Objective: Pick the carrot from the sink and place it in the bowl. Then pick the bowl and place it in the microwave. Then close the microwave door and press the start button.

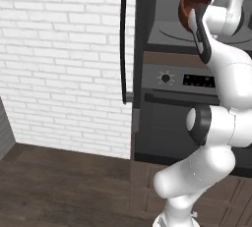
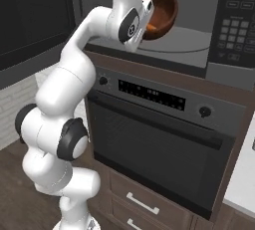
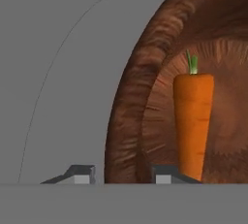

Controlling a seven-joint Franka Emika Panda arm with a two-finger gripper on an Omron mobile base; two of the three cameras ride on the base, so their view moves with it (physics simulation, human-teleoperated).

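Your gripper (image 3: 123, 174) straddles the bowl (image 3: 145, 106) rim inside the microwave (image 2: 219, 50), jaws spread either side of the wall; whether they touch it you cannot tell. The hand view reveals the carrot (image 3: 193, 121) inside; the left base view shows the open microwave door (image 1: 126, 39).

The bowl (image 3: 145, 97) is reddish-brown with streaky wood grain, the carrot (image 3: 193, 121) bright orange with a green stub, the microwave (image 2: 199, 35) dark grey outside and light grey within, the oven (image 2: 159, 124) black with a dark display, the brick wall (image 1: 64, 59) white, and the floor (image 1: 59, 182) dark brown planks.
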